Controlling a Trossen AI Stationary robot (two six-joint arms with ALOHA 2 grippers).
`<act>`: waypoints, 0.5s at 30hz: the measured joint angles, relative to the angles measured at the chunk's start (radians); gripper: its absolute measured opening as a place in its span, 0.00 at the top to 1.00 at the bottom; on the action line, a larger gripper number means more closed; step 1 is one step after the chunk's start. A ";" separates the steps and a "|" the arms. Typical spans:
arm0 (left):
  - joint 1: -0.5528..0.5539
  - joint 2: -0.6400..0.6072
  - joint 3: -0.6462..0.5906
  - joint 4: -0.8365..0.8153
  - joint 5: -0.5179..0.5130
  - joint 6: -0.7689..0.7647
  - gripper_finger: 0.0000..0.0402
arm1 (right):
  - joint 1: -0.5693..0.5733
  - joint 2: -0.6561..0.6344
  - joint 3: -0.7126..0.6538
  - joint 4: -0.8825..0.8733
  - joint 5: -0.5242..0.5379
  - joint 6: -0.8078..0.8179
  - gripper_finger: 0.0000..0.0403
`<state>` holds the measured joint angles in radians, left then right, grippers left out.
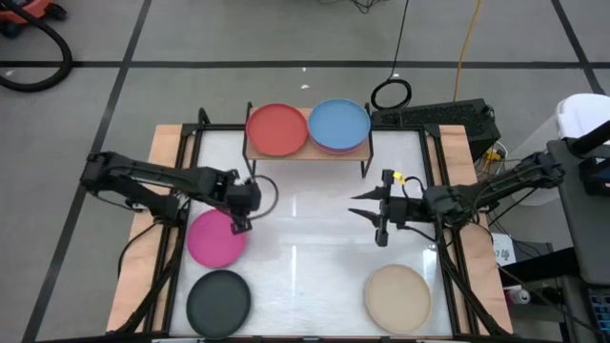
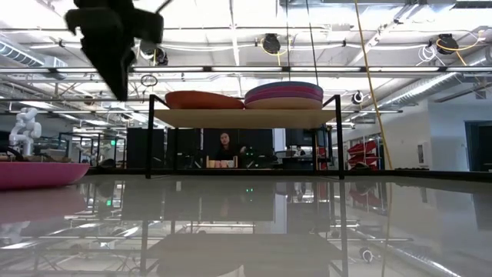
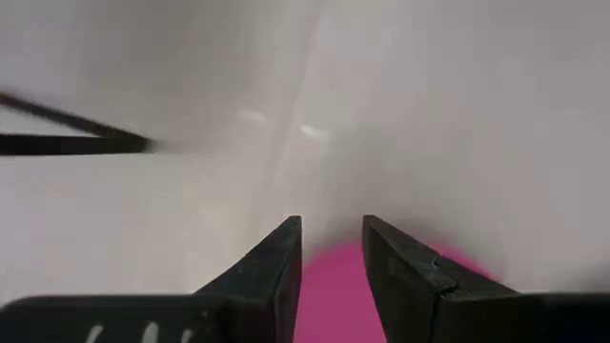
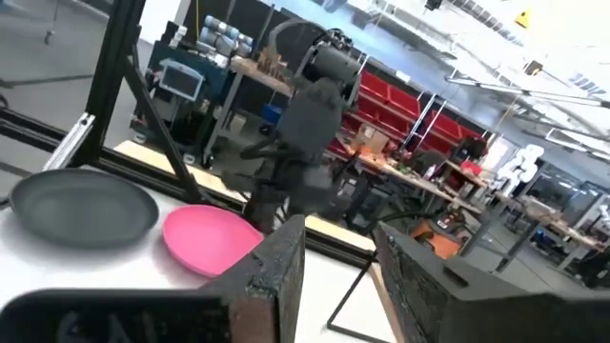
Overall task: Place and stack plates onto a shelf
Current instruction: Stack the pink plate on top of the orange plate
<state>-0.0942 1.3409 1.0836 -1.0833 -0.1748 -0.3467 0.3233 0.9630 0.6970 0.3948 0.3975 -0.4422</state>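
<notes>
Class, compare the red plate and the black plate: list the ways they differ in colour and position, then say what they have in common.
Colour: the red plate is red, while the black plate is black.
Position: the red plate lies up on the shelf, beside the blue plate; the black plate lies on the table, near its front left corner, beside the magenta plate.
Shared: both are round, flat, plain plates of like size, and no hand is touching either.

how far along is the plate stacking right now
Partly done. On the shelf sit a red plate and a stack topped by a blue plate. The left gripper hovers open over the magenta plate's edge, nothing gripped yet. The right gripper waits open mid-table. The black plate and beige plate remain.
</notes>
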 joint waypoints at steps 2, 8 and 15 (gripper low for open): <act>-0.010 0.044 0.000 -0.021 0.045 0.054 0.68 | 0.000 -0.012 -0.022 0.018 0.000 0.005 0.72; -0.027 0.160 0.000 -0.030 0.071 0.306 0.57 | 0.000 -0.019 -0.041 0.026 0.000 -0.014 0.72; -0.023 0.264 -0.001 -0.118 0.073 0.610 0.52 | 0.000 -0.019 -0.042 0.020 0.025 -0.014 0.72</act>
<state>-0.1169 1.6047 1.0824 -1.2017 -0.1015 0.2635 0.3229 0.9443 0.6548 0.4149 0.4225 -0.4566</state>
